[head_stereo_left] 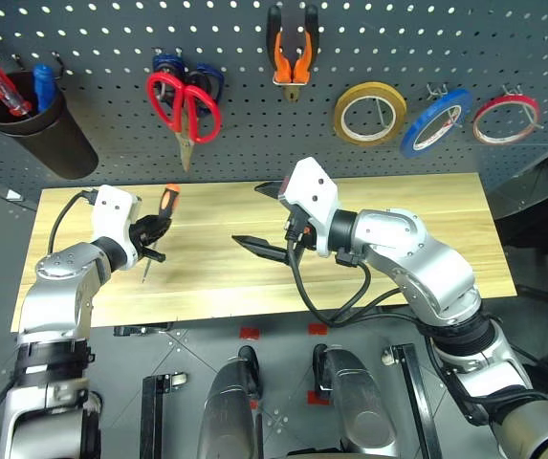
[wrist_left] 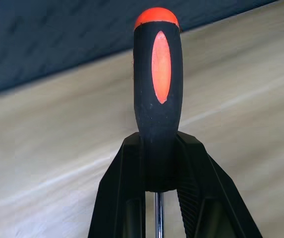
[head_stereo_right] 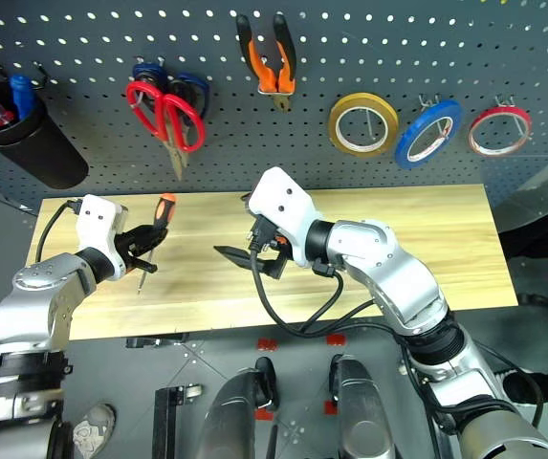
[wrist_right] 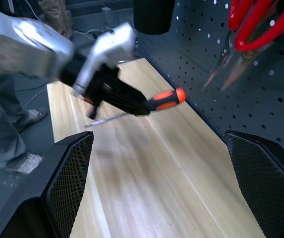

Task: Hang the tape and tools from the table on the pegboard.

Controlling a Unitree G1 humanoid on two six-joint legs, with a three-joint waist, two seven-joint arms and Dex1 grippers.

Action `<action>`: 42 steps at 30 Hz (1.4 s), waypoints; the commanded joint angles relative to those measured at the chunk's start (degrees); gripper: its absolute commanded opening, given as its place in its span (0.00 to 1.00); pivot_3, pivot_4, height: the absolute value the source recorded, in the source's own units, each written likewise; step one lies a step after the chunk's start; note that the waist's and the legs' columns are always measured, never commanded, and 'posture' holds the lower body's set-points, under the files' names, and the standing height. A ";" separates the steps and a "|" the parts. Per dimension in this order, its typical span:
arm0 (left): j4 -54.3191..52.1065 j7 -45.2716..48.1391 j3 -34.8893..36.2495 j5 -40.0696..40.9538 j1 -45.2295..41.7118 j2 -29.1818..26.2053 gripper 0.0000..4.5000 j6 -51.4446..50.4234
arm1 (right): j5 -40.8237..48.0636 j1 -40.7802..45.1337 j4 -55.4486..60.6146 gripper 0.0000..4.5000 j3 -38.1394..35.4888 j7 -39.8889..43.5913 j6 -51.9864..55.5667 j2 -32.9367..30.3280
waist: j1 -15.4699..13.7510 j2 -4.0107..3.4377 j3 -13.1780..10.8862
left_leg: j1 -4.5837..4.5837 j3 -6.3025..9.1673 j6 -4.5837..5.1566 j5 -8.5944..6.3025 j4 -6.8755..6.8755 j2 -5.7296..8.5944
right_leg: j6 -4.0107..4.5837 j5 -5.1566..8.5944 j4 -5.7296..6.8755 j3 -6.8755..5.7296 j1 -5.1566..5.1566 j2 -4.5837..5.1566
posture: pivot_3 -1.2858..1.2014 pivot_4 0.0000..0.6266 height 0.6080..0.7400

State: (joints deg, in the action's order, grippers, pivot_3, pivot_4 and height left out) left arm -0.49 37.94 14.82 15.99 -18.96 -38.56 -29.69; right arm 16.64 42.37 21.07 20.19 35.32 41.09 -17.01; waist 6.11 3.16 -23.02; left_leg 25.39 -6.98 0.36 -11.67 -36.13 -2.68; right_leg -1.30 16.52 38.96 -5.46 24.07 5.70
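Two scissors [head_stereo_left: 183, 100] hang beside black cup [head_stereo_left: 39, 129].

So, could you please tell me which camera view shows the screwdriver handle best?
The left wrist view: the screwdriver handle stands close up, clamped in the left tool. Both eye views show it small above the table; the right wrist view shows it sideways.

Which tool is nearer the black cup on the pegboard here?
Left. The left tool, shut on the screwdriver, is just below and right of the black cup. The right tool is open over the middle of the table, farther away.
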 commanded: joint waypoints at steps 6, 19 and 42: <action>-13.08 1.45 7.57 7.80 -2.34 -3.12 0.11 0.98 | -0.26 1.06 1.35 1.00 -1.72 2.13 -4.43 -0.64 | -0.42 0.05 1.04 | 0.17 0.23 -0.01 0.06 -0.28 0.03 | 0.01 -0.02 0.10 -0.21 -0.04 -0.01 | 0.44 0.44 1.00; -5.96 0.66 16.40 20.11 -17.58 -8.10 0.11 -2.60 | 1.86 3.52 1.53 1.00 -4.75 3.46 -4.83 -0.48 | -1.19 0.31 1.46 | 0.48 0.58 0.00 0.07 -0.88 0.00 | 0.03 -0.05 0.47 -0.50 -0.03 -0.09 | 0.44 0.41 1.00; 1.52 -20.58 8.32 -3.49 -29.10 -3.10 0.11 25.69 | -0.28 10.87 -2.63 1.00 -5.96 1.36 -4.63 2.27 | -0.88 0.56 4.25 | 0.47 0.57 0.04 0.09 -1.44 -0.06 | 0.04 -0.05 1.09 -0.57 0.00 -0.14 | 0.44 0.36 1.00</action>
State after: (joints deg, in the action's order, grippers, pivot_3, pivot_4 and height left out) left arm 1.61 18.75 21.77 14.10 -48.08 -40.86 -6.83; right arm 16.53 51.53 17.20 14.78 37.13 37.48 -15.22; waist 5.23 3.73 -18.77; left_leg 25.87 -6.39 0.41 -11.58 -37.68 -2.74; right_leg -1.25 16.46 40.09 -6.03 24.06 5.55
